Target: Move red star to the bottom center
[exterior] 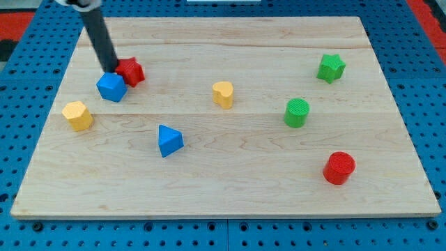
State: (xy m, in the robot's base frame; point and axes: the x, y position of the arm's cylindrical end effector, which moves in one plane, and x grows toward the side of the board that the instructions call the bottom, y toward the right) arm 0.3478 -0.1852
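The red star [132, 70] lies at the view's upper left on the wooden board [223, 188]. A blue cube [111, 87] sits just to its lower left, touching or nearly touching it. My tip [111, 70] is at the end of the dark rod that comes down from the view's top left. It stands right against the red star's left side and just above the blue cube.
A yellow block [77, 115] lies at the left. A blue triangular block [169, 140] is left of centre. A yellow heart-like block [223, 93] is in the middle. A green star [331, 67], a green cylinder [297, 112] and a red cylinder [339, 167] are at the right.
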